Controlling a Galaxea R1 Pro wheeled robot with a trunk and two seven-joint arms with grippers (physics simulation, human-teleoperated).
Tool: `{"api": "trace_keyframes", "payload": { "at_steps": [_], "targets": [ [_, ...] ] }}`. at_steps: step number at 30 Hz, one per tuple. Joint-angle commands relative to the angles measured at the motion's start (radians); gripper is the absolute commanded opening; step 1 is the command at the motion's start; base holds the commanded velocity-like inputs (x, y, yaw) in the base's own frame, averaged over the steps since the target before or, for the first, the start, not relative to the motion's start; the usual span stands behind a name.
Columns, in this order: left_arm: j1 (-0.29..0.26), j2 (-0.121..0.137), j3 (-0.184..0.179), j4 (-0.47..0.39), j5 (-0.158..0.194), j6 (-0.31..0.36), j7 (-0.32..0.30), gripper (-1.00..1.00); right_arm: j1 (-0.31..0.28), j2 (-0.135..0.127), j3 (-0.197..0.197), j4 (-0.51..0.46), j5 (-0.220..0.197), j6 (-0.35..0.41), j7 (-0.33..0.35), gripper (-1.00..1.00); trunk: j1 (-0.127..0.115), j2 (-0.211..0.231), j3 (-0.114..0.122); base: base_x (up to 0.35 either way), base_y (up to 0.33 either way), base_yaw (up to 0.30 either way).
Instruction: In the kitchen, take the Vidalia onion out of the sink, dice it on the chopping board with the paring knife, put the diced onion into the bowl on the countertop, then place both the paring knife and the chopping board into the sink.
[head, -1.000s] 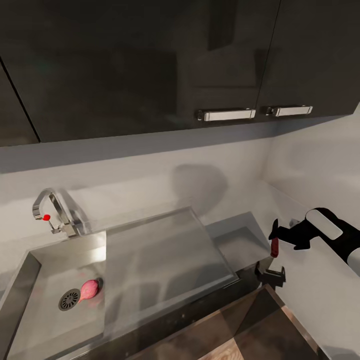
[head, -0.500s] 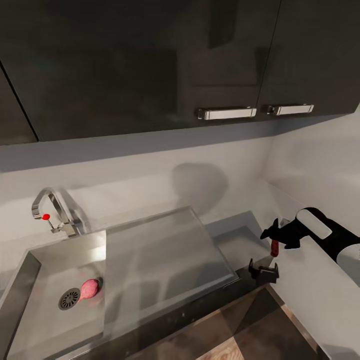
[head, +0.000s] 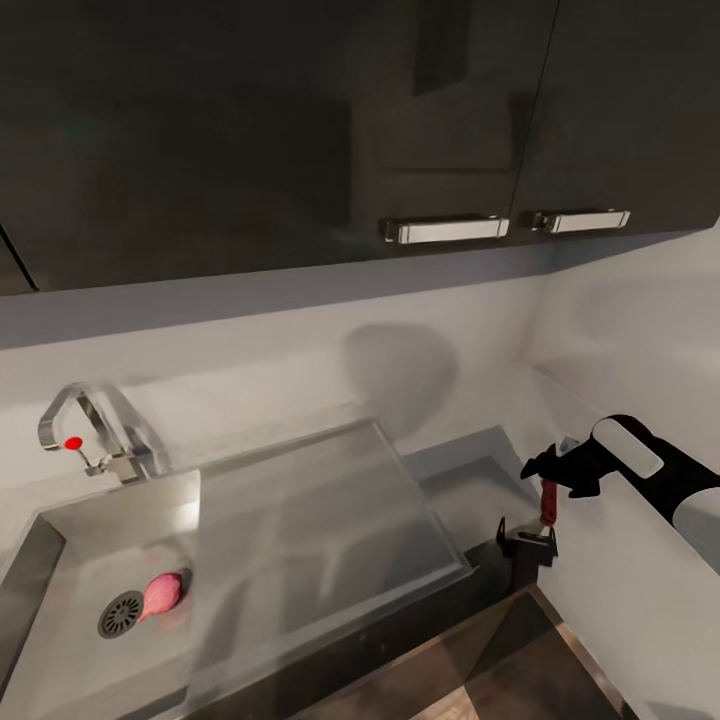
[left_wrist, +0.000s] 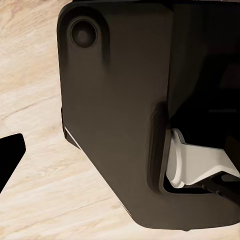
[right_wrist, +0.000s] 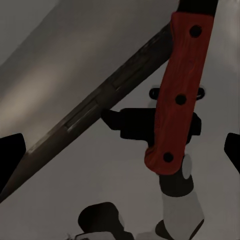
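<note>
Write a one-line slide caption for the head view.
Right gripper is open by the red-handled paring knife beside the sink, a pink onion lying by the drain.

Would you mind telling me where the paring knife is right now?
In the head view, the paring knife is by the right gripper, at the right, above the countertop just beyond the sink's drainboard.

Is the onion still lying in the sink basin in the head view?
Yes, the pink onion lies on the floor of the sink, right beside the drain.
</note>
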Motion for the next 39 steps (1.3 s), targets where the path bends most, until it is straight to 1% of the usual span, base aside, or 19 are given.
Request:
{"api": "trace_keyframes", "payload": {
  "at_steps": [1,12,14,16,19,25,39],
  "targets": [
    [0.000,0.000,0.000,0.000,0.001,-0.003,0.001,1.00,-0.002,-0.001,0.006,-0.002,-0.011,-0.001,-0.008,1.00,0.001,-0.002,-0.002,0.016,-0.011,0.000],
    [-0.001,0.000,0.000,0.000,0.001,-0.003,0.001,1.00,-0.001,-0.001,0.004,0.001,-0.006,0.000,-0.010,1.00,0.001,-0.002,-0.002,0.003,-0.002,0.000],
    [-0.001,0.000,0.000,0.000,0.001,-0.003,0.001,1.00,-0.001,-0.001,0.003,0.007,-0.005,-0.001,-0.023,1.00,0.001,-0.002,-0.002,0.000,0.000,0.000],
    [0.000,0.000,-0.001,0.000,0.001,-0.003,0.001,1.00,-0.001,0.003,0.002,0.009,-0.006,-0.001,-0.039,1.00,0.001,-0.002,-0.002,0.000,0.000,0.000],
    [0.000,0.000,-0.001,0.000,0.001,-0.003,0.001,1.00,-0.001,0.021,0.002,0.017,-0.006,-0.002,-0.075,1.00,0.001,-0.002,-0.002,0.000,0.000,0.000],
    [0.000,0.000,-0.001,0.001,0.001,-0.003,0.001,1.00,-0.001,0.045,0.002,0.025,-0.006,-0.001,-0.099,1.00,0.001,-0.002,-0.002,0.000,0.000,0.000],
    [0.000,0.000,-0.001,0.001,0.001,-0.002,0.001,1.00,0.000,0.049,0.002,0.026,-0.006,0.001,-0.102,1.00,0.001,-0.002,-0.002,0.000,0.000,0.000]
  ]
}}
